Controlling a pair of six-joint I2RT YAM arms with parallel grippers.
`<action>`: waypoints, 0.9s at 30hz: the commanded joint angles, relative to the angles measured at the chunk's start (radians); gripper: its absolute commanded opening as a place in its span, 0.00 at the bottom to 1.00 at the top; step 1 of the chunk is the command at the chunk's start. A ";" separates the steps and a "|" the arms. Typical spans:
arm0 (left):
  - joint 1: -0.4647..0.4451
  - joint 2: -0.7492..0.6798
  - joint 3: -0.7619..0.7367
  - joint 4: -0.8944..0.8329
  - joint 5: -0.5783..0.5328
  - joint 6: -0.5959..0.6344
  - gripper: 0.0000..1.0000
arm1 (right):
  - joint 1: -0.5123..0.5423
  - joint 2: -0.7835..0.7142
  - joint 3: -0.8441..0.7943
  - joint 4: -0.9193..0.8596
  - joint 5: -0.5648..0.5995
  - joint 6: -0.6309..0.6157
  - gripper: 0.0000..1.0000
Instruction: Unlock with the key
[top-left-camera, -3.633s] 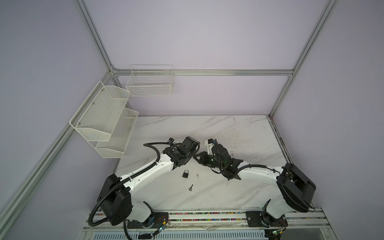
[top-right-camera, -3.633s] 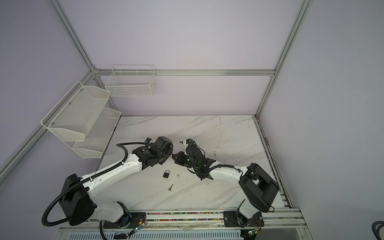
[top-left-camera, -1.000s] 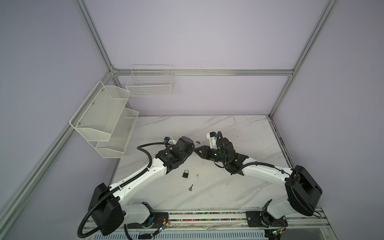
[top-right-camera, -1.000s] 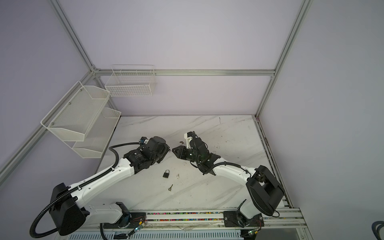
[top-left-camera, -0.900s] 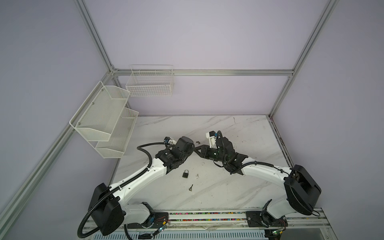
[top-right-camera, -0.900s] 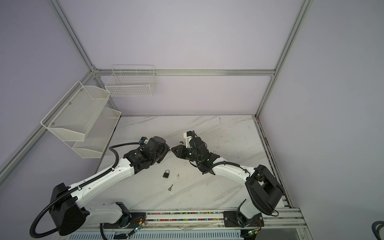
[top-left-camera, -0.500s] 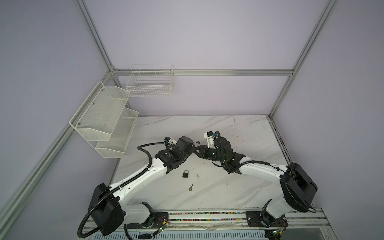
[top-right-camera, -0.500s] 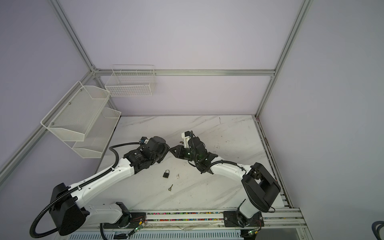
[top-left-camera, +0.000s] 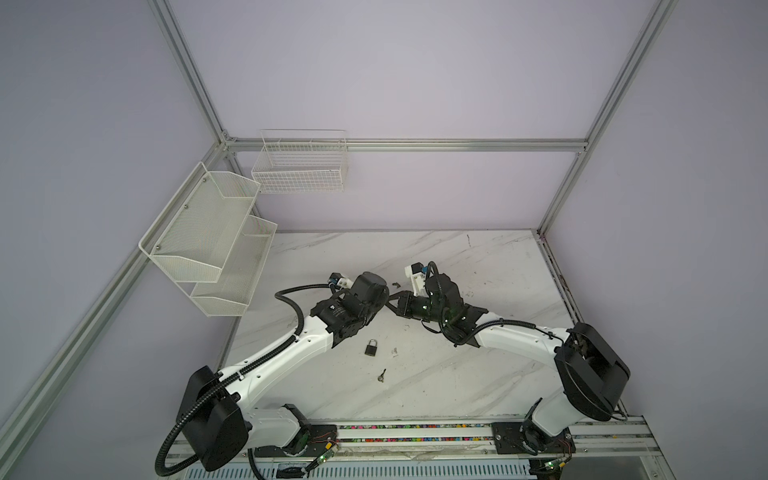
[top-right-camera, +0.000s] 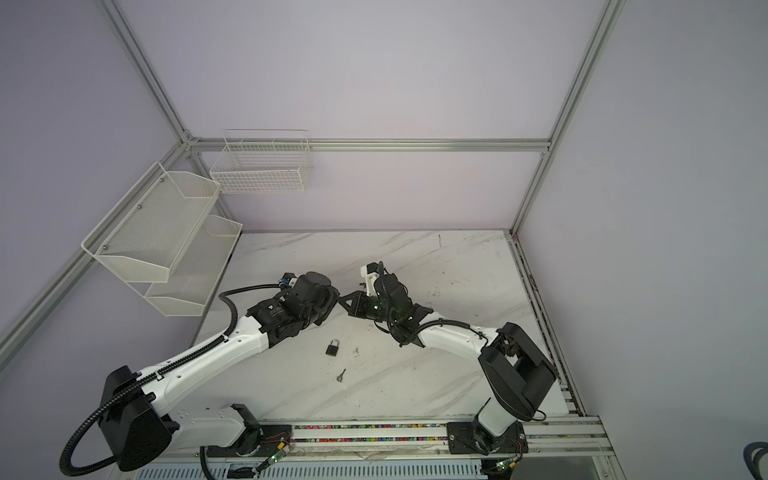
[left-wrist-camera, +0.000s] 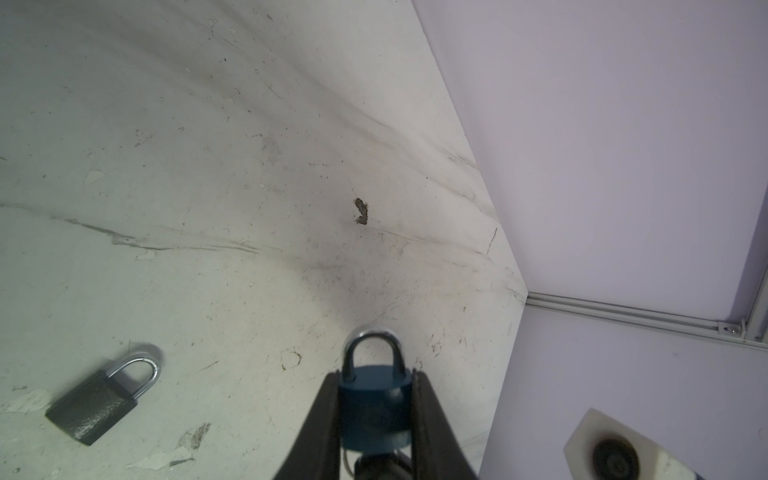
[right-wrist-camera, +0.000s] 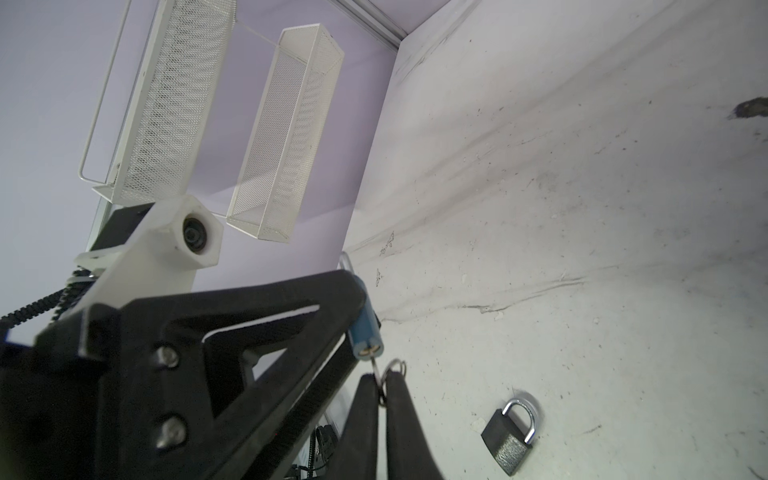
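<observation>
blue padlock (left-wrist-camera: 376, 409), key (right-wrist-camera: 375, 368) gripped; table (top-left-camera: 478, 257) edges well apart

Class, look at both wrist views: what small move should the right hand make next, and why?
Probably twist the right hand about the shaft of the key. It pinches the key, which seems seated in the bottom of the blue padlock; the left hand clamps that padlock's body, and the shackle is closed.
</observation>
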 joint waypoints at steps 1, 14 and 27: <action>0.004 -0.012 0.030 0.030 0.035 0.029 0.00 | 0.002 -0.002 0.020 0.021 0.007 -0.033 0.04; -0.036 0.022 0.068 0.103 0.172 0.020 0.00 | 0.002 0.024 0.052 0.070 -0.043 -0.027 0.01; -0.036 -0.030 0.046 0.157 0.125 0.010 0.00 | -0.009 0.025 0.032 0.157 -0.149 0.153 0.00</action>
